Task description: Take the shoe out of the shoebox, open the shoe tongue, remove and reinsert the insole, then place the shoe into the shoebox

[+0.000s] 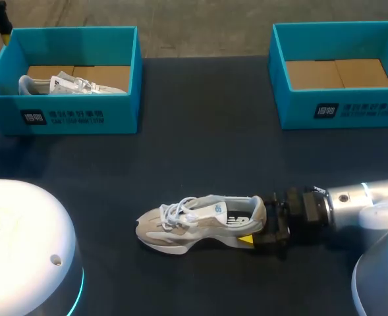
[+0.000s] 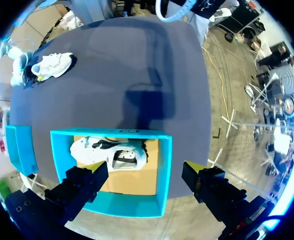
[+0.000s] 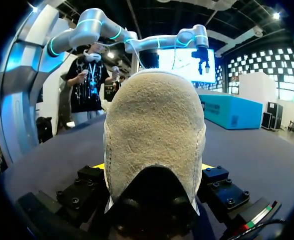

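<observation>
Right gripper (image 1: pixel 263 222) is clamped on the heel of the shoe (image 1: pixel 197 224), one finger on each side. In the right wrist view the suede heel (image 3: pixel 154 125) is seen filling the gap between the two fingers (image 3: pixel 214 180), and only slivers of the yellow tips are shown beside it. The shoe is stood upright on its sole on the table (image 1: pixel 200 158), near the front middle. Its toe is pointed toward the left arm's side and its heel toward the right arm. Its laces are seen tied loosely over the tongue. The shoe is kept well apart from both boxes.

At the far right the right box (image 1: pixel 342 112) is set, with only its cardboard floor shown inside. At the far left the left box (image 1: pixel 82 118) is placed, and a second shoe (image 1: pixel 68 84) is laid inside it, toward the box's right end.

Above the left box the left gripper (image 2: pixel 144 167) is held with its fingers (image 2: pixel 82 185) spread wide, nothing touched by them. In the left wrist view one finger is seen over the box's interior beside the second shoe, and the other past the box's wall.
</observation>
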`<state>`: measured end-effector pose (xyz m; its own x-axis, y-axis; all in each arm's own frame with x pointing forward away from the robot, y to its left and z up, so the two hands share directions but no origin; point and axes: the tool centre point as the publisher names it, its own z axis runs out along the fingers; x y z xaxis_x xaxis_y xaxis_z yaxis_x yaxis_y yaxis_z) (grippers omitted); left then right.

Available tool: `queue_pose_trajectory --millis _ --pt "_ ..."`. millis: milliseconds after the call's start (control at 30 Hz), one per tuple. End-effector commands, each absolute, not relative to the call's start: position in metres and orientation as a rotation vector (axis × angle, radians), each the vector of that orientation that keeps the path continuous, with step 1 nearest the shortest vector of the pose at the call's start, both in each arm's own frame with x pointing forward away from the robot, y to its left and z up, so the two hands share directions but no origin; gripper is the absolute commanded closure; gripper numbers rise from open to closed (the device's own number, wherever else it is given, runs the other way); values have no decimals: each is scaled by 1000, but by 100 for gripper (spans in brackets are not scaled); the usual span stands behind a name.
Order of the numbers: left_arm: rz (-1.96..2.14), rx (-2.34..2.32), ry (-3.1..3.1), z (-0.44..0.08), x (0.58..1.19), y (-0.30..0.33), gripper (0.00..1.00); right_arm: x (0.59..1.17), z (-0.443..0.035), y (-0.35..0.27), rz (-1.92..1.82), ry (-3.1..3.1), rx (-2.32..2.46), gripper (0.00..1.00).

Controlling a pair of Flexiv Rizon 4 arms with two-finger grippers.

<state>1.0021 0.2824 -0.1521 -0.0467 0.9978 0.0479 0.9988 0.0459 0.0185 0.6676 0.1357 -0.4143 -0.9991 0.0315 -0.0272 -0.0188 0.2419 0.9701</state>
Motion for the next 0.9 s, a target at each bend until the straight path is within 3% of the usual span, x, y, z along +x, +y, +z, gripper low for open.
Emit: queue_pose_trajectory --millis 33,167,433,600,900 --pt "-130 -2054 -2325 -147 973 267 0 666 -413 137 1902 2449 14 100" --pt "-225 -1688 -2506 -146 950 249 0 666 -413 137 1902 2449 14 100" --pt "13 -1006 -2767 -148 897 212 0 666 -413 137 1902 2449 14 100" --pt "107 -943 -2743 -150 860 181 0 666 -413 137 1902 2449 14 100" --pt "107 -943 -2743 -150 860 181 0 666 -413 137 1902 2449 14 100"
